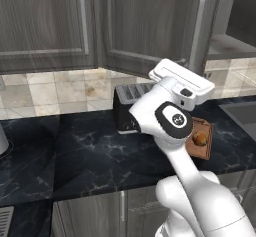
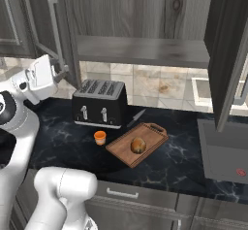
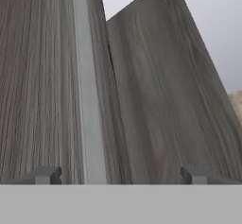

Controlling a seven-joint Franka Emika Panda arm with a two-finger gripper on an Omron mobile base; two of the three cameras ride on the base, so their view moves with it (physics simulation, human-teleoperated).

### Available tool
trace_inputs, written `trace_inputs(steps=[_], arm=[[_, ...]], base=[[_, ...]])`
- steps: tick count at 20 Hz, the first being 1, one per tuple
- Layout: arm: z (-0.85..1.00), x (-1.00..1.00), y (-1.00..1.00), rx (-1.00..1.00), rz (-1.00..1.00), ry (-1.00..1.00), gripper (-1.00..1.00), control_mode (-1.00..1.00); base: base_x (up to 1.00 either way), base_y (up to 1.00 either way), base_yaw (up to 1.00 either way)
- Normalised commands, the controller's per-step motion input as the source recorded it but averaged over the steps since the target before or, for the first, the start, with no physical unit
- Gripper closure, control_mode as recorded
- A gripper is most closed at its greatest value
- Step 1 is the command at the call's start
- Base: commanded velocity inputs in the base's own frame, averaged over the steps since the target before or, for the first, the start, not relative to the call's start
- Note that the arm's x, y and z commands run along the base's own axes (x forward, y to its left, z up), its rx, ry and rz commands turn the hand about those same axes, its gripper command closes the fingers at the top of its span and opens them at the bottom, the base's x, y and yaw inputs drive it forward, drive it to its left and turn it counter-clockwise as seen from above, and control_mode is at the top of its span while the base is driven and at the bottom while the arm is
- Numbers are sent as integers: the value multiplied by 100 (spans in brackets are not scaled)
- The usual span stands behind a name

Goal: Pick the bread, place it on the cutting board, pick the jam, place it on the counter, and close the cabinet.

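The bread (image 2: 138, 145) lies on the reddish-brown cutting board (image 2: 154, 133), and both appear in the left base view as bread (image 1: 200, 139) on cutting board (image 1: 205, 126). The orange jam (image 2: 100, 137) stands on the black marble counter (image 2: 68, 141) between the toaster and the board. The cabinet (image 2: 140, 49) is open, with both doors swung out. My gripper (image 2: 63, 71) is raised at the lower edge of the left door (image 2: 43, 35). In the hand view my gripper (image 3: 121, 176) is open, facing the door's wood grain and its silver handle (image 3: 87, 100) close up.
A black toaster (image 2: 99, 103) stands at the back of the counter with a knife (image 2: 137, 117) beside it. The right cabinet door (image 2: 227, 54) hangs open over a grey unit (image 2: 225, 151) set into the counter. Closed cabinet doors (image 1: 45, 26) line the wall to the left.
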Motion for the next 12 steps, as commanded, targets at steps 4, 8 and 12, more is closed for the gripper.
trace_inputs(steps=[4,8,12], arm=[[1,16,-26,0,11,1,-100,-100],[0,21,-23,0,12,3,-100,-100],[0,26,-22,0,12,3,-100,-100]], base=[[0,0,0],[0,0,0],[0,0,0]])
